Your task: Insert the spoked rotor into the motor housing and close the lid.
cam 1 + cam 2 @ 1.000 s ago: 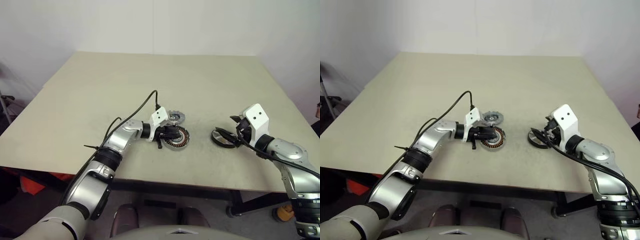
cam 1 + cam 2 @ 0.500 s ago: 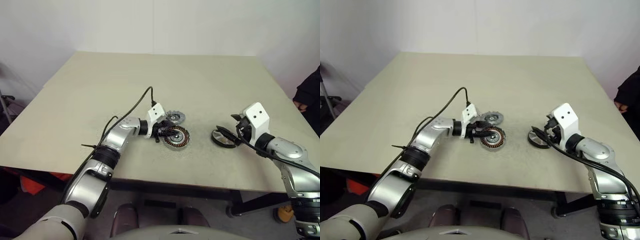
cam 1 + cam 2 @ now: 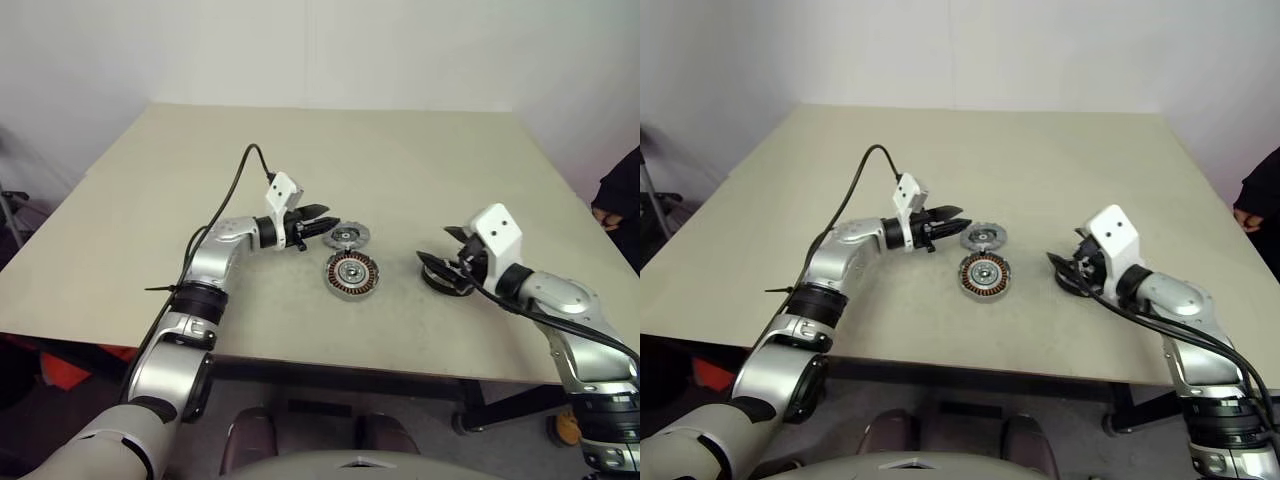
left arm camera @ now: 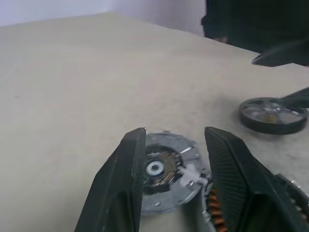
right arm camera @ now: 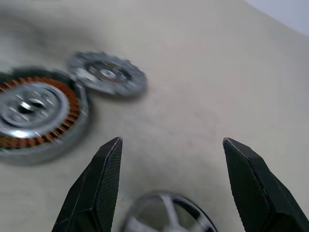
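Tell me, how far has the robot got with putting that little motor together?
Early days. The motor housing lies open on the table, copper windings showing, with its lid flipped back beside it. The left gripper hangs open and empty near the lid. The right gripper is open above the spoked rotor, which sits on the table, not yet lifted. Inserting it and closing the lid remain.

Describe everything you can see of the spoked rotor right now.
The spoked rotor, a small wheel with a black rim, silver spokes and a silver hub, lies flat on the beige table, apart from the grey motor housing with copper windings. The right gripper is above it with open fingers; I can't tell whether they touch it. It is not yet lifted.
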Tool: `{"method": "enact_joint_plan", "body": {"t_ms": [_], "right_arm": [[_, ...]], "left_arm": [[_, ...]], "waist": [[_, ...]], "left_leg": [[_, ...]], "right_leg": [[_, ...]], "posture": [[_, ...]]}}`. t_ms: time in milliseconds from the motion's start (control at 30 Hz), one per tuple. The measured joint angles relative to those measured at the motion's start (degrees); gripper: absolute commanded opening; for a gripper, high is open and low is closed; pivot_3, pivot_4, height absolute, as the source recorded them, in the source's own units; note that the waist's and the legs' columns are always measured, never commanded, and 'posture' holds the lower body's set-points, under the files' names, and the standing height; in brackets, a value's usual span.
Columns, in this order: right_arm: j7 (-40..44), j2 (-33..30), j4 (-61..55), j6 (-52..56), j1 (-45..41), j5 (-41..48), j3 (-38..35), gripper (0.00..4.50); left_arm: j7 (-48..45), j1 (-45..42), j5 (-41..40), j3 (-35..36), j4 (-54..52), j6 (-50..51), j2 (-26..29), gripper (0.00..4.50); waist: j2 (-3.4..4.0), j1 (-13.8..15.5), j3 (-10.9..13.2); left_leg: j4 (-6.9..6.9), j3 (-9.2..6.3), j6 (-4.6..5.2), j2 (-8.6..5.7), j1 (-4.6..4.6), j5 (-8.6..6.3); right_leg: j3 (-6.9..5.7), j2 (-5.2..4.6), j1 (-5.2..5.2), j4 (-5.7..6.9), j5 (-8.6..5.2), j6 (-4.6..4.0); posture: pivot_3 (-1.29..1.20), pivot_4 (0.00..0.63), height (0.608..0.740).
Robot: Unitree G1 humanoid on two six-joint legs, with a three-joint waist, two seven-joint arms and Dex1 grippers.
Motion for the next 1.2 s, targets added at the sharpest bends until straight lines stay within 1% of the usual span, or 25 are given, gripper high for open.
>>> {"method": "enact_joint_plan", "body": {"t_ms": [67,100,233,267,300,533,967,1200], "right_arm": [[0.6,0.6,-1.5,0.7,-1.3,0.0,2.7,2.39],[1.1,0.9,-2.0,0.9,-1.9,0.0,4.0,2.1],[2.3,2.1,-2.5,1.9,-3.6,-0.1,7.8,0.59],[2.5,2.6,-2.5,2.1,-4.1,-0.5,9.4,0.26],[2.5,3.2,-2.5,2.2,-4.5,-0.7,10.7,0.03],[2.5,5.9,-0.3,2.8,-5.9,-2.7,15.9,0.03],[2.4,7.9,4.6,1.9,-7.3,-4.7,16.5,0.03],[1.5,7.8,2.6,2.9,-3.4,-5.1,16.6,0.03]], "left_arm": [[0.5,0.7,0.0,0.1,-0.1,0.1,0.0,2.06],[0.7,1.1,0.0,0.1,-0.2,0.2,0.0,2.06],[1.6,2.3,0.0,0.2,-0.6,0.4,0.0,2.06],[1.8,2.5,0.0,0.2,-0.9,0.4,0.0,2.06],[2.0,2.5,0.0,0.1,-1.3,0.4,-0.1,2.06],[3.0,3.5,0.0,0.1,-3.3,1.2,0.2,2.06],[3.9,4.2,0.0,0.1,-4.6,1.7,0.8,2.06],[4.3,4.2,0.0,0.2,-4.6,1.6,1.2,2.06]], "waist": [[0.0,0.1,0.0],[0.0,0.1,0.0],[0.0,0.2,0.0],[-0.01,0.1,0.0],[0.0,0.1,0.0],[-0.01,0.1,0.0],[-0.01,0.0,0.0],[-0.02,0.1,0.0]], "left_leg": [[0.0,-0.03,-0.01,0.01,-0.01,0.0],[0.0,-0.03,-0.03,0.02,-0.03,0.02],[0.01,-0.04,-0.07,0.02,-0.06,0.04],[0.01,-0.04,-0.08,0.04,-0.06,0.05],[0.01,-0.05,-0.1,0.05,-0.05,0.06],[0.01,-0.05,-0.19,0.05,-0.06,0.11],[0.0,-0.05,-0.25,0.07,-0.06,0.14],[0.0,-0.06,-0.25,0.08,-0.03,0.15]], "right_leg": [[-0.05,0.0,0.0,0.0,0.0,0.0],[-0.06,0.0,0.0,-0.01,0.0,0.0],[-0.1,-0.02,0.0,-0.01,0.0,0.0],[-0.1,-0.01,0.0,-0.01,0.0,0.0],[-0.12,-0.01,0.0,0.0,0.0,0.0],[-0.12,-0.01,0.0,0.0,0.0,0.0],[-0.16,-0.01,0.0,0.02,0.0,0.0],[-0.19,-0.01,0.06,0.01,0.0,0.0]], "posture": [[0.0,0.0,0.74],[0.0,0.0,0.74],[0.0,0.0,0.74],[0.0,0.0,0.74],[0.0,0.0,0.74],[0.0,0.0,0.74],[0.0,0.0,0.74],[0.0,0.0,0.74]]}}
